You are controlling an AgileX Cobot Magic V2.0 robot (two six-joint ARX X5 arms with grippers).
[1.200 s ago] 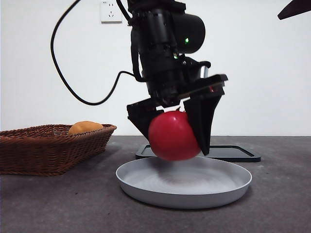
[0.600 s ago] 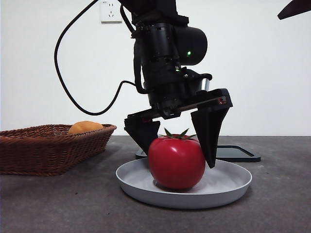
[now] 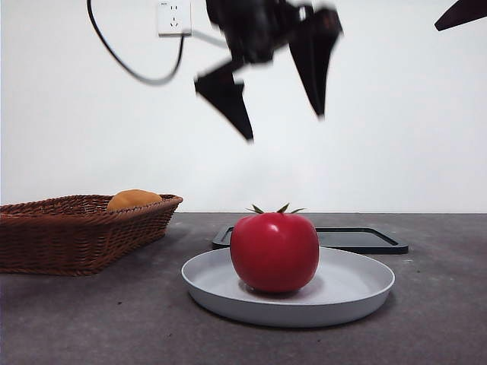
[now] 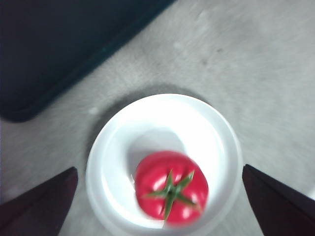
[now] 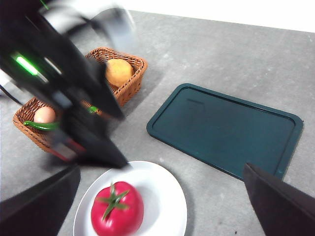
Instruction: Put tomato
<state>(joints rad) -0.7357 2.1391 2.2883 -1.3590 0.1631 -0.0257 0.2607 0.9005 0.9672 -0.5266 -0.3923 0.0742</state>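
The tomato [image 3: 275, 252] sits upright on the grey plate [image 3: 350, 293], slightly off the plate's centre, its green star-shaped stem pointing up. Nothing touches it.

The left gripper [image 3: 283, 87] hangs high above the tomato, blurred, with its two black jaws spread wide and empty. In the left wrist view the same jaws stand far apart at either side, and the tomato [image 4: 171, 187] and the white-looking plate [image 4: 216, 128] lie between them, well below.

The right gripper [image 5: 157, 216] is held off to the side and above the table, its jaws also spread wide and empty; in the front view it shows only as a black tip at the top corner.

A dark tray [image 3: 358, 239] lies flat on the table [image 3: 91, 319] just behind the plate; the right wrist view shows the dark tray [image 5: 226, 130] bare. A wicker basket [image 3: 84, 232] stands beside the plate, apart from it, holding a rounded orange fruit [image 3: 134, 200]. The right wrist view shows that orange fruit [image 5: 119, 72] at one end of the basket [image 5: 135, 81]; the other end holds a pale egg-like item [image 5: 45, 114] and a green item [image 5: 42, 126], too blurred to identify.

A wall socket [image 3: 174, 17] is mounted on the white wall behind.
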